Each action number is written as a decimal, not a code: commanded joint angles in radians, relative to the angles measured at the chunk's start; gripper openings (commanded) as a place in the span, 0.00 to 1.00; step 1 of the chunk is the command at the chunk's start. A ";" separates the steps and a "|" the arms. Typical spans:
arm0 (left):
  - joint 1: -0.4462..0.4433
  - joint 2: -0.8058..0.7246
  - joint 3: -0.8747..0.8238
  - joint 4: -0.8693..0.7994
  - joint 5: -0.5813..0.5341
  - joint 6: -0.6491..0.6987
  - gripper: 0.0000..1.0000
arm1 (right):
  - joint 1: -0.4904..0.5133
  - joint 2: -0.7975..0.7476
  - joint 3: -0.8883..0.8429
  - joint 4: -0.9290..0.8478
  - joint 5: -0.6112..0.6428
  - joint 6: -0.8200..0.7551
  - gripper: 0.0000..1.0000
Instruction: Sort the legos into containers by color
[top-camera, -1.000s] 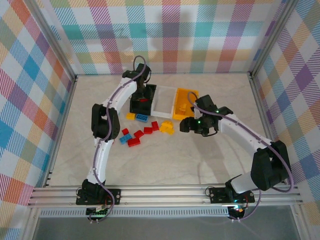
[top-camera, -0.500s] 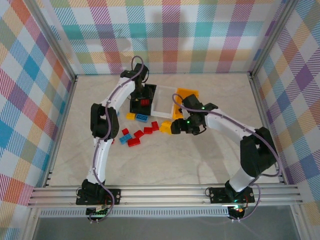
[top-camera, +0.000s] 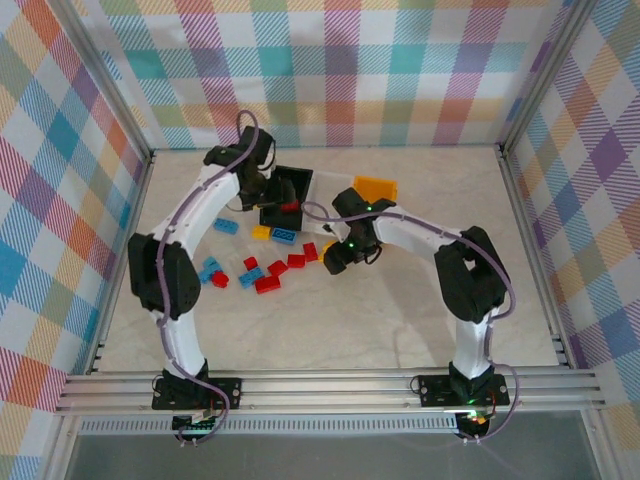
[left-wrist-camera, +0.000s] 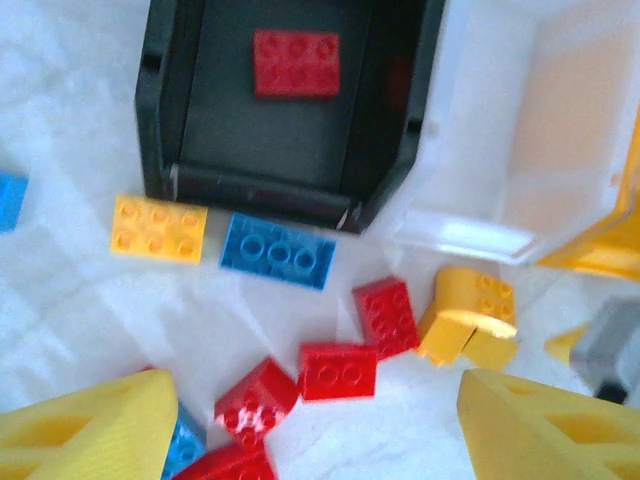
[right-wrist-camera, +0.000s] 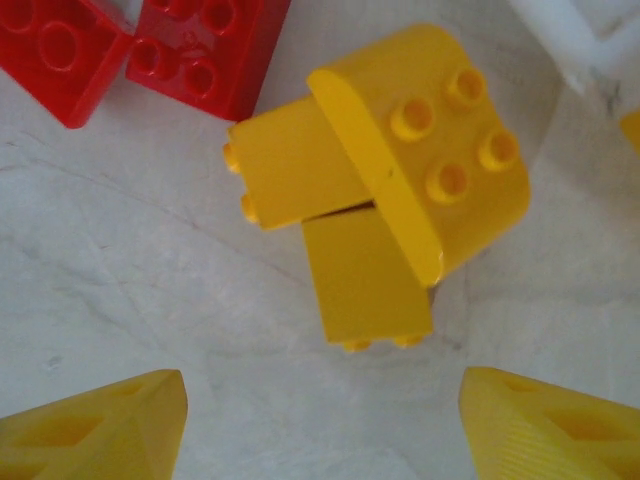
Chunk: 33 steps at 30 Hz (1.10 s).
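Observation:
The black container (left-wrist-camera: 160, 110) holds one red lego (left-wrist-camera: 296, 63); in the top view it (top-camera: 296, 180) sits beside the white container (top-camera: 318, 200) and the yellow-orange container (top-camera: 375, 187). My left gripper (left-wrist-camera: 315, 440) hangs open and empty above loose red legos (left-wrist-camera: 338, 371), at the black bin's near edge (top-camera: 272, 203). A yellow lego (left-wrist-camera: 158, 228) and a blue lego (left-wrist-camera: 277, 251) lie in front of that bin. My right gripper (right-wrist-camera: 320, 430) is open just short of a clump of yellow legos (right-wrist-camera: 400, 170), low over the table (top-camera: 333, 258).
More red legos (top-camera: 277, 268) and blue legos (top-camera: 210, 268) are scattered left of centre. Two red legos (right-wrist-camera: 200, 50) lie just beyond the yellow clump. The white container's corner (right-wrist-camera: 590, 40) is close behind the yellow clump. Metal rails and checked walls fence the table.
My left gripper has opened wider and its arm has swung left; the red lego now lies in the black container. My right gripper has moved left from the yellow-orange container to the yellow legos.

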 joint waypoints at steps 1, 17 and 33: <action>0.009 -0.041 -0.074 0.016 0.021 -0.013 0.75 | 0.003 0.060 0.061 -0.044 0.044 -0.129 0.73; 0.035 -0.080 -0.135 -0.003 0.041 0.013 0.76 | 0.003 0.189 0.132 -0.067 0.067 -0.109 0.64; 0.044 -0.147 -0.238 0.028 0.037 0.001 0.77 | 0.069 0.122 0.037 -0.074 0.164 -0.055 0.40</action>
